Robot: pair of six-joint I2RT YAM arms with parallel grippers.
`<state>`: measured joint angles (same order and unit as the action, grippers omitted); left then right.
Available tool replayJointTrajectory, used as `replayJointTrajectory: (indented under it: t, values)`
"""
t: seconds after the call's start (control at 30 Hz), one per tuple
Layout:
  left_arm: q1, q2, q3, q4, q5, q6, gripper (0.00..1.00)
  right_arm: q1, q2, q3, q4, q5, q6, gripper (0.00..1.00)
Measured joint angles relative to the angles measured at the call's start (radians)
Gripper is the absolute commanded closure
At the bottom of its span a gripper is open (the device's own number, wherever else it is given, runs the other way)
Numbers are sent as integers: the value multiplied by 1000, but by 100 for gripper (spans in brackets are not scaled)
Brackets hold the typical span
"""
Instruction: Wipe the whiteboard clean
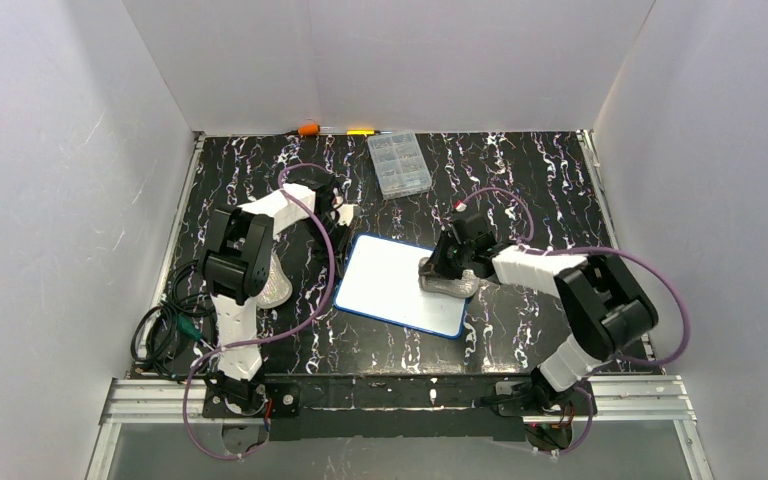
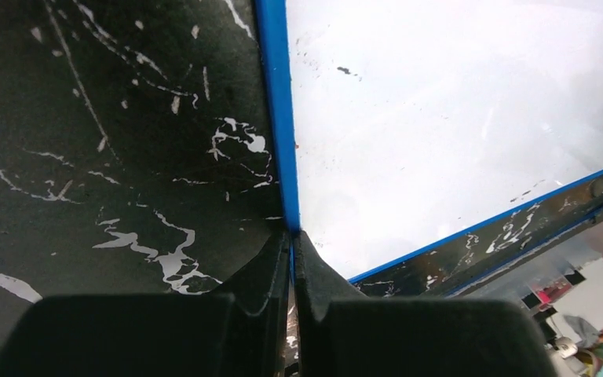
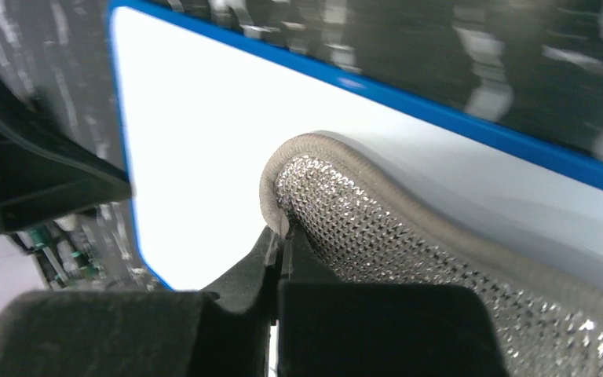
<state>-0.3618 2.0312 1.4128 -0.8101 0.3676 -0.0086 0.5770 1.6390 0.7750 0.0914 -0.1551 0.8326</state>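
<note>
Whiteboard (image 1: 400, 285): smooth glossy white face, glare across it, faint specks; thin blue rim, plastic by look. Pad (image 3: 408, 236) in right hand (image 3: 281, 236): silvery knitted mesh, glittery, rough, edged with dull grey cloth binding. Left hand (image 2: 292, 236), same as right: matt black plastic. Counter (image 1: 560, 180): black, white marble veining, low sheen. Compartment box (image 1: 399, 164): clear plastic. Near rail (image 1: 145, 400): bare silvery metal.

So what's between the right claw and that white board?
A silvery mesh cloth, pinched in the right gripper and lying on the whiteboard; the right wrist view shows it best.
</note>
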Motion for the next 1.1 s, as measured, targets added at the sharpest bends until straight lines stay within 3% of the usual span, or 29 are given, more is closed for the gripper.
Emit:
replayJointTrajectory:
  t: [0.13, 0.2, 0.27, 0.53, 0.83, 0.97, 1.1]
  values:
    - [22, 0, 2, -6, 22, -20, 100, 5, -95, -42, -85, -6, -58, 99]
    - [29, 0, 3, -3, 24, -30, 84, 13, -100, -47, -92, -12, -70, 99]
    - [37, 0, 10, -6, 27, -38, 77, 16, -87, -53, -85, -24, -72, 99]
    - [38, 8, 80, 3, 47, -61, 75, 19, -53, -64, -29, -50, -66, 99]
    - [17, 69, 108, 24, 44, -55, 82, 52, -3, -58, 70, -62, -19, 99]
    - [16, 69, 108, 23, 21, -45, 99, 127, 137, 95, 84, -63, 4, 99]
    - [16, 69, 108, 19, 0, -41, 100, 187, 268, 252, 97, -69, 6, 99]
